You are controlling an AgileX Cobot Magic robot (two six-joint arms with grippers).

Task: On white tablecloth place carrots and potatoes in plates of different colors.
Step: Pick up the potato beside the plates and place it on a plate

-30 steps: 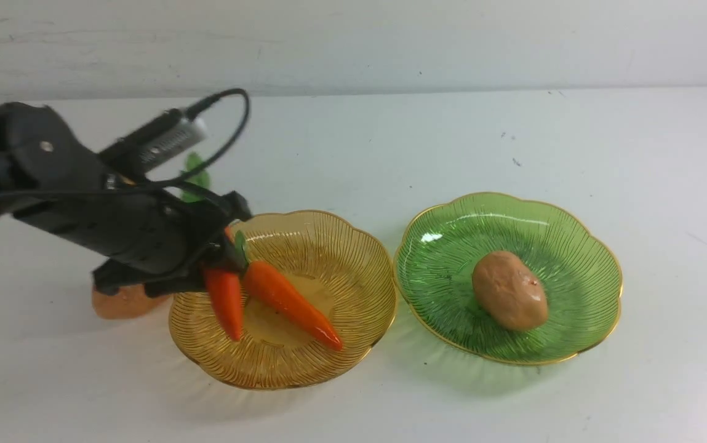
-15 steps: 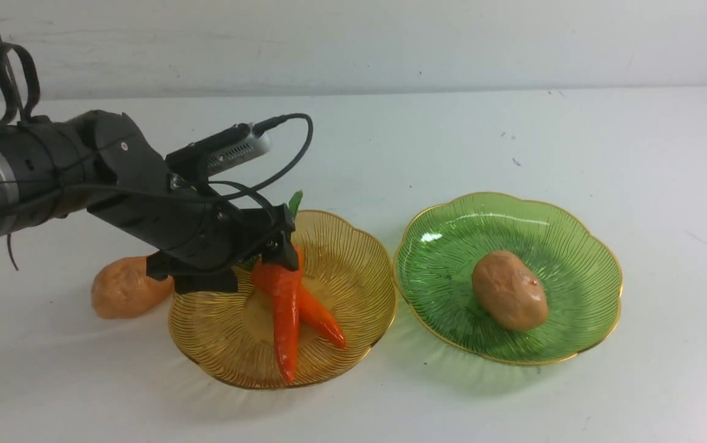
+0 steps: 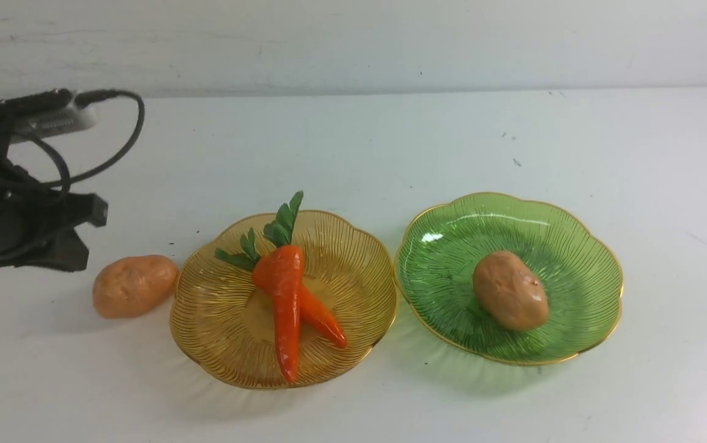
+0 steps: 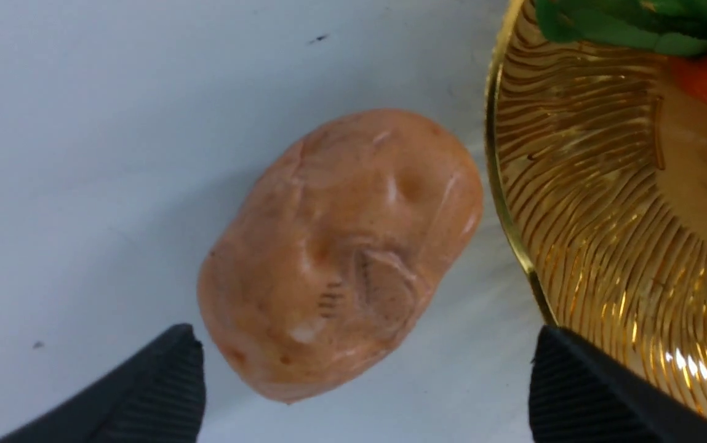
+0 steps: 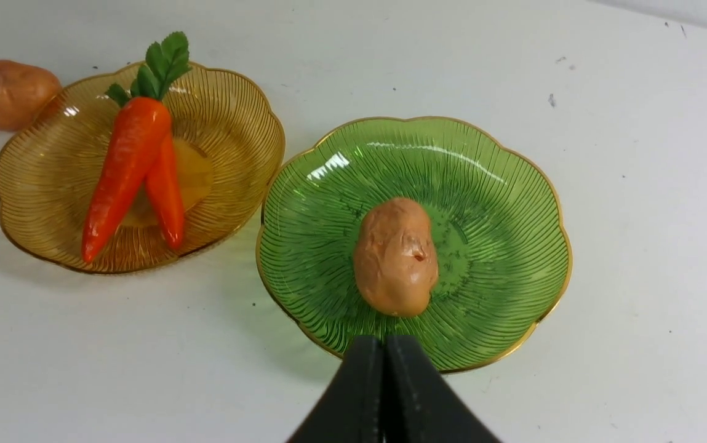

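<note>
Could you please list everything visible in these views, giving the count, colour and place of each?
tablecloth: one, white, covers the table.
plates: two, side by side; amber plate on the left, green plate on the right.
carrots: two, orange with green tops, crossed in the amber plate.
potatoes: two, tan-brown; one in the green plate, one on the cloth just left of the amber plate.
wall: one, whitish, behind the table.
left gripper: one, black, open, beside the loose potato.
right gripper: one, black, shut, near the green plate, shown only in its wrist view.
</note>
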